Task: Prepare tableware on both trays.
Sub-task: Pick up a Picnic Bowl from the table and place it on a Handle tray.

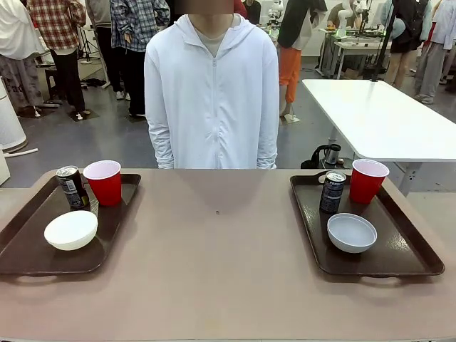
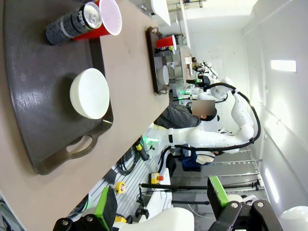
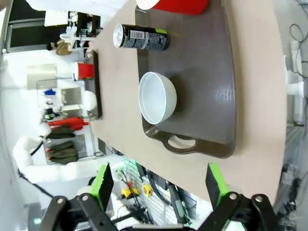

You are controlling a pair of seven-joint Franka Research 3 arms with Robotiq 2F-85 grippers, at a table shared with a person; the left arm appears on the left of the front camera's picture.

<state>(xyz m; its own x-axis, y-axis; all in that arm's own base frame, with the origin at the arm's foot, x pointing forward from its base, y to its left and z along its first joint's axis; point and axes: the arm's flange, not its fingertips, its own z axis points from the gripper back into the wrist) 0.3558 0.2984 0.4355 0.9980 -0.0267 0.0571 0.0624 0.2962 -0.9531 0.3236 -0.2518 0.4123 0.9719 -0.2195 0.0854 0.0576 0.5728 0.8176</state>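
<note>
Judging from the surface [image 1: 221,263], both trays look fully set: each holds a bowl, can and red cup. Left fingers [image 2: 108,207] and right fingers [image 3: 213,183] stand wide and empty; I'd keep them back off the left tray [image 1: 28,249].

- The trays [image 1: 32,249] look like dark plastic with a faint sheen.
- Both bowls [image 1: 70,229] are smooth and glossy.
- The cans [image 1: 332,192] are shiny printed metal.
- The red cups [image 1: 104,182] are slick plastic.
- The bench [image 1: 214,263] is matt.
</note>
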